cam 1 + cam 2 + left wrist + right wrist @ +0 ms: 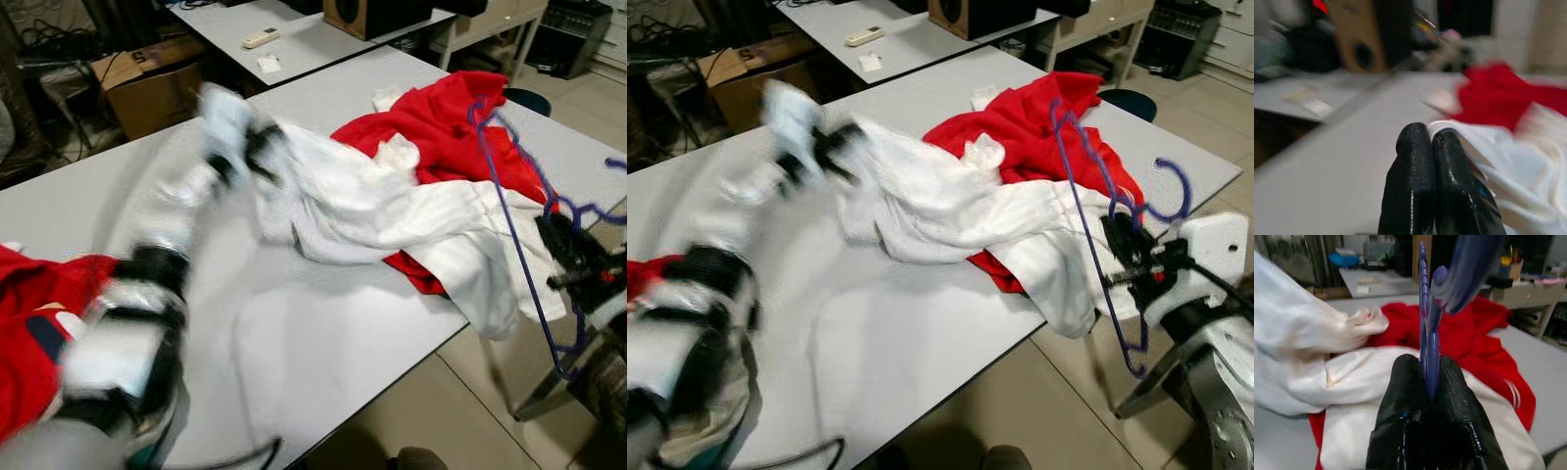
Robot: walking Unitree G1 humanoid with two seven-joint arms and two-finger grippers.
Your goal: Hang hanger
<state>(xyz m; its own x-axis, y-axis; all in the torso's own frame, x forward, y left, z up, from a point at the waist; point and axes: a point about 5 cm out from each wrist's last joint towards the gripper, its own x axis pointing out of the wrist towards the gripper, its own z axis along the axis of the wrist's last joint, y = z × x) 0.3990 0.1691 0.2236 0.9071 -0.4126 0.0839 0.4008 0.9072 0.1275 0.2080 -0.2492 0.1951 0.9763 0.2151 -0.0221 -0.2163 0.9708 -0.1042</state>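
Right gripper (1129, 257): pinching purple hanger (1087, 186), off table (921, 323) edge.
Left gripper (1432, 147): fingers pinching white garment (1518, 181); head views blurred.

One purple hanger (1087, 211), pinched in the right tool (1125, 257). One white garment (950, 211) and two red ones: one (1038, 127) under the white, another (34, 323) at the table's (323, 343) near left edge. Two tools, the left (257, 155) blurred, fingers pressed together on the white cloth. Two grey tables, the far one (921, 34) carrying one remote (261, 38). One cardboard box (152, 83).
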